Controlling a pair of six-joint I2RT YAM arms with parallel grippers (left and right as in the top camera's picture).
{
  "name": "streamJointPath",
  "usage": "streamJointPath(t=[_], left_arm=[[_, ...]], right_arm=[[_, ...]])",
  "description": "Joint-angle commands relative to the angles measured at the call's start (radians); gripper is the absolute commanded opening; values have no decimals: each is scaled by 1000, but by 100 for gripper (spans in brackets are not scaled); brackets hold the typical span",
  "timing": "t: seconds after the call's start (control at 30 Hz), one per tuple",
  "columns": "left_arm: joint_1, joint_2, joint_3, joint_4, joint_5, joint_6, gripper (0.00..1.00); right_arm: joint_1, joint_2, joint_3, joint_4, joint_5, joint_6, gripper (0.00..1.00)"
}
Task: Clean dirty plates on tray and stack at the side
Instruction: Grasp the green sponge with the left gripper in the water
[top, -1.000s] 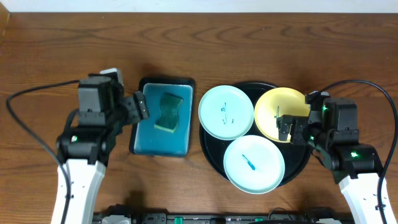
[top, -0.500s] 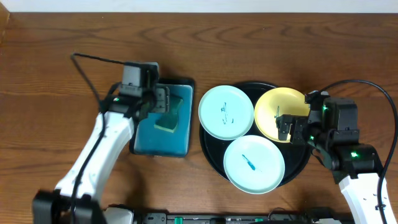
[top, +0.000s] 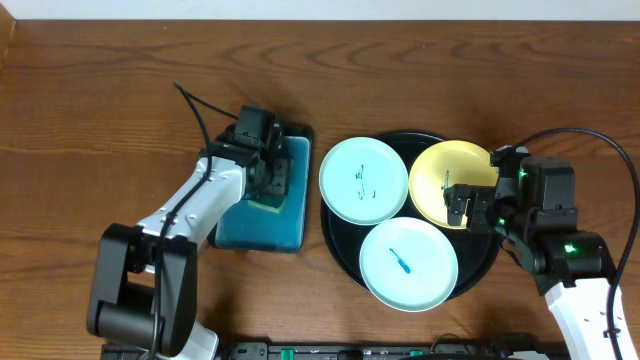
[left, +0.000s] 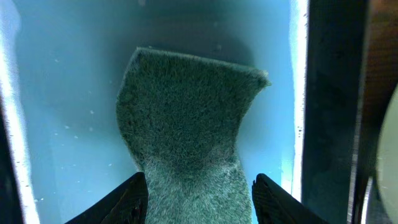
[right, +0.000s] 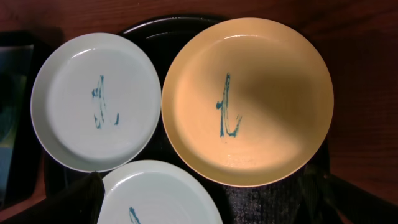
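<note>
Mint-blue and yellow make up the count on the black tray: three plates in all, two mint and one yellow, none stacked. One mint plate lies at the tray's left edge and overhangs the rim. The yellow plate is at the upper right, and the second mint plate sits nearest the robot. Each carries one blue ink scribble.

The right gripper hovers over the yellow plate's near edge with its two fingers spread wide and nothing between them.

To the left of the black tray, on the wooden table, stands one rectangular teal tray holding a single sponge, green scouring face up and waisted in the middle. The left gripper is down inside this tray, one finger on each side of the sponge's near end. The tips sit right at the sponge's edges. Whether they are already pinching it or only flanking it is hard to judge from so close.
</note>
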Motion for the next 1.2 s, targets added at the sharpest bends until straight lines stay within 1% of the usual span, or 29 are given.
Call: streamJointPath(t=[0.0,0.27,0.4,0.47,0.5,0.53,0.63,0.67,0.87,1.0,1.17], left_arm=[[-2,22,18,4,-2,9,56],[-2,51,9,23,-2,10,55],[-2,93,9,31,-2,9,52],[-2,111,9,31,-5,9,48],[-1,116,9,31,-6,10,41],[0,117,9,30,-6,10,31],[0,108,9,32,-6,9,12],[0,102,9,32,-6,9,8],[0,29,11,21,-61,9,7],[2,-42,11,6,-62,8,7],[2,-93,11,-35,-62,-38,7]], right_arm=[[11,0,22,1,-1,-14,99],[11,0,22,2,-1,-14,98],[11,0,22,1,-1,-14,98],[11,0,22,-1,-2,-14,98],[11,0,22,-1,-1,-14,98],[11,0,22,-2,-1,-14,98],[11,0,22,-2,-1,-14,98],[11,0,22,-2,-2,-14,98],[11,0,22,-2,-1,-15,98],[11,0,22,-2,-1,-14,98],[11,0,22,-2,4,-15,97]])
